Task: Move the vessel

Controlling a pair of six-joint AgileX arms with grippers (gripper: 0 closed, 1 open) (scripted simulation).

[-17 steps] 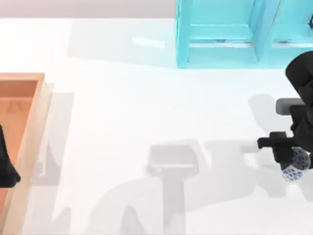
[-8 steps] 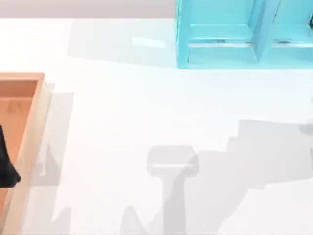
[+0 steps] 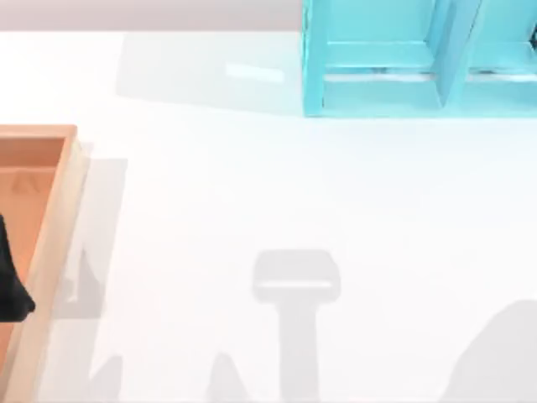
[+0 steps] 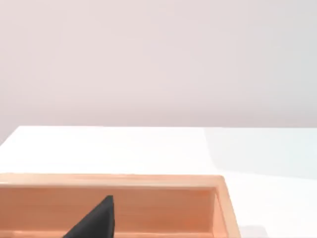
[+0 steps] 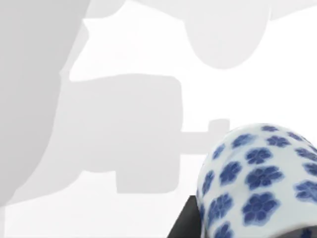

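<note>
While the right wrist view showed the vessel (image 5: 257,178) close against a dark part of that arm above the bare white worktop (image 3: 252,193), the pincer's state could not be told. From above, the turquoise shelf (image 3: 377,59) stood at one o'clock, the wooden tray (image 3: 50,218) at nine o'clock, with the left arm (image 3: 10,281) parked over it.

Most of the white surface (image 3: 268,193) lies bare across the middle and lower part of the top view, open for passage from the left third to the right edge. At the upper right of the frame the turquoise shelf (image 3: 377,84) stands as a tall barrier along the far edge. At the left edge the wooden tray (image 3: 59,218) raises a wall, and a dark part of the left arm (image 3: 10,285) sits over its inside.
</note>
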